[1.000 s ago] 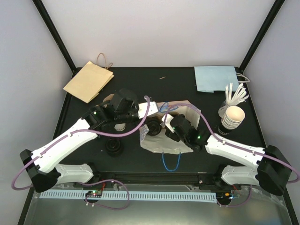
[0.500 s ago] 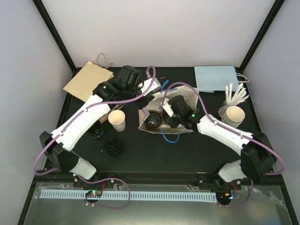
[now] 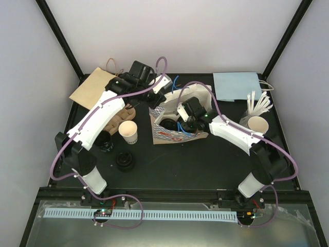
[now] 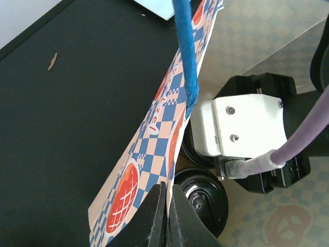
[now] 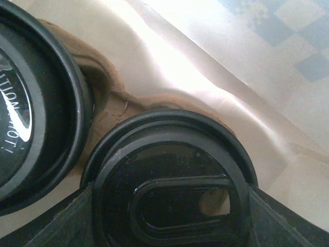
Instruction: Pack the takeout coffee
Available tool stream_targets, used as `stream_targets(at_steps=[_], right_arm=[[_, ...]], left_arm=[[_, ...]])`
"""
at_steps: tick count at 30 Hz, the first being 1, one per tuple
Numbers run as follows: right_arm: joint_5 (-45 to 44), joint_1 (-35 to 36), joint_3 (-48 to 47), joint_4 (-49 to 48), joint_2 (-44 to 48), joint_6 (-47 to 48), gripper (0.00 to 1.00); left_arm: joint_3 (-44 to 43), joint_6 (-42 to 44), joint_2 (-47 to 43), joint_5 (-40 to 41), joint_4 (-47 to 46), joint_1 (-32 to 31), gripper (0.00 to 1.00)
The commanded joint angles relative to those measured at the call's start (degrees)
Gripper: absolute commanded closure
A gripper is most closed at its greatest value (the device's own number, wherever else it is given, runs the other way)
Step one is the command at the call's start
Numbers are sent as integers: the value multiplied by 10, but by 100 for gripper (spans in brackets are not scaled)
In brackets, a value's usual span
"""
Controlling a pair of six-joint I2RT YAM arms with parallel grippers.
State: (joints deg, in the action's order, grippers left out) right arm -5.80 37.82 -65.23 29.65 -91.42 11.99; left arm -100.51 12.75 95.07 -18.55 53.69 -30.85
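The blue-and-orange checkered takeout bag [image 3: 169, 135] lies open at the table's middle. In the left wrist view my left gripper [image 4: 167, 206] is shut on the bag's [image 4: 154, 134] rim, below its blue handle [image 4: 185, 51]. My right gripper [image 3: 185, 121] reaches inside the bag. In the right wrist view its fingers [image 5: 77, 218] flank the black lid of a coffee cup [image 5: 169, 180] and grip it. That cup sits in a brown carrier [image 5: 110, 105] beside a second lidded cup [image 5: 31, 103].
A flat brown bag [image 3: 96, 88] lies at the back left and a light blue bag [image 3: 237, 85] at the back right. Stacked cups [image 3: 257, 126] and white stirrers [image 3: 259, 103] stand on the right. An open cup [image 3: 128, 132] and loose black lids [image 3: 125, 161] sit on the left.
Both arms have swung toward the back of the table, taking the bag with them. The left gripper has pulled the bag's rim back; the right gripper has stayed inside.
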Motion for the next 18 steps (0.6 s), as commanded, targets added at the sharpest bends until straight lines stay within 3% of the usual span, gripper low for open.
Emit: stream_targets(at_steps=[1, 18], right_arm=[[17, -3, -5, 28, -22, -23, 31], [-27, 30, 138, -21, 23, -88, 33]], left_arm=[[-38, -20, 23, -21, 20, 12, 98], [-38, -17, 30, -8, 21, 16, 98]])
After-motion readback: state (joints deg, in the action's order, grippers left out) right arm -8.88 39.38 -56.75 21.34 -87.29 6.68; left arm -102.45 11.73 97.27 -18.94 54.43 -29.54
